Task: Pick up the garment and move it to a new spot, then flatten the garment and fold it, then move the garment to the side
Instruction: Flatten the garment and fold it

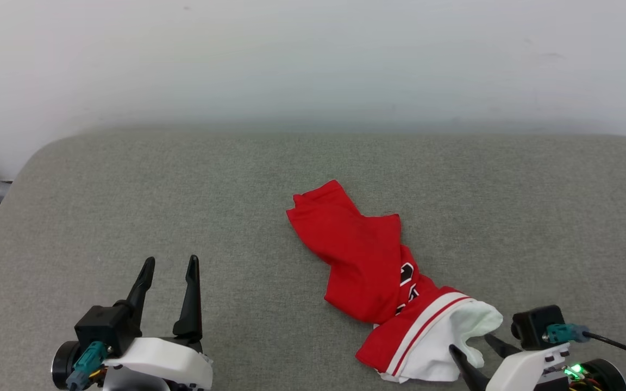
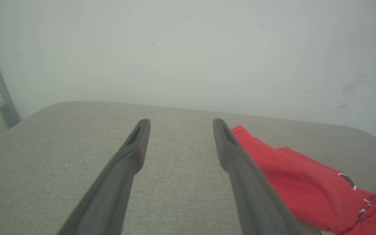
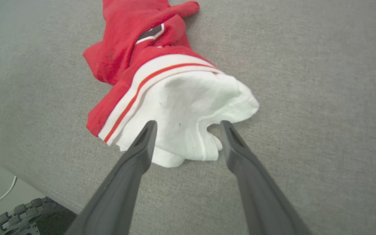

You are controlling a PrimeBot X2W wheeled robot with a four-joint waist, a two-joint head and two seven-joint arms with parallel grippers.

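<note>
While the right end effector stands wide open, its fingers either side of the white sleeve of the garment, that garment lies crumpled right of centre, just short of the front edge of the grey fabric surface. The left end effector, equally wide, hovers over the front-left part. A pale wall backs the surface.

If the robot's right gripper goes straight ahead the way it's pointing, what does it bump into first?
Most likely the garment: its white sleeve end lies just ahead of the right gripper, whose jaws are open. I can't tell whether they touch it yet.
</note>
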